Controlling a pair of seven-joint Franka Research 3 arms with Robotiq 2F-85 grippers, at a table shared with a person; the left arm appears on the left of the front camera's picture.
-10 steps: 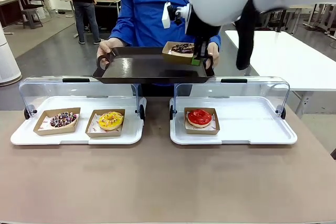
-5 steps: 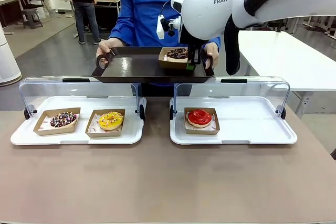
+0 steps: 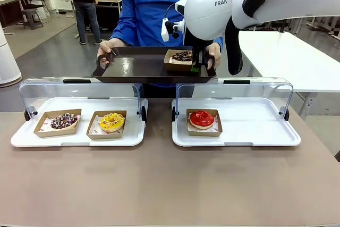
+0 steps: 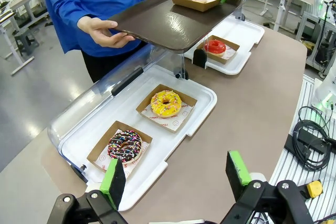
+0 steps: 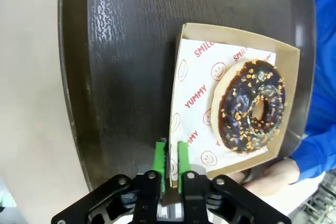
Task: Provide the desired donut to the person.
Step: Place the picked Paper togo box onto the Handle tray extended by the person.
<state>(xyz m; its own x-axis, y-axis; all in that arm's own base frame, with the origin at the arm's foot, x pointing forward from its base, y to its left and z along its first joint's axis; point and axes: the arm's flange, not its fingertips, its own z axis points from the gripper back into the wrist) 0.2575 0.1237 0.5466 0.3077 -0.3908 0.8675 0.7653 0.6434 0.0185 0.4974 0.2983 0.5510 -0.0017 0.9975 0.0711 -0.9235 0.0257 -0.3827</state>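
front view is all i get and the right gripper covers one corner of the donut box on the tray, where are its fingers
Observer: In the right wrist view, the right gripper has one green pad on each side of the cardboard box wall. I can't tell whether it is pinching the wall.
Operator: what's in the box exactly
Observer: A chocolate donut with nut crumbs, lying on a paper liner printed SMILE and YUMMY.
Operator: and where's the left gripper
Observer: The left gripper hangs open above the table, its fingers aimed toward the sprinkle donut.
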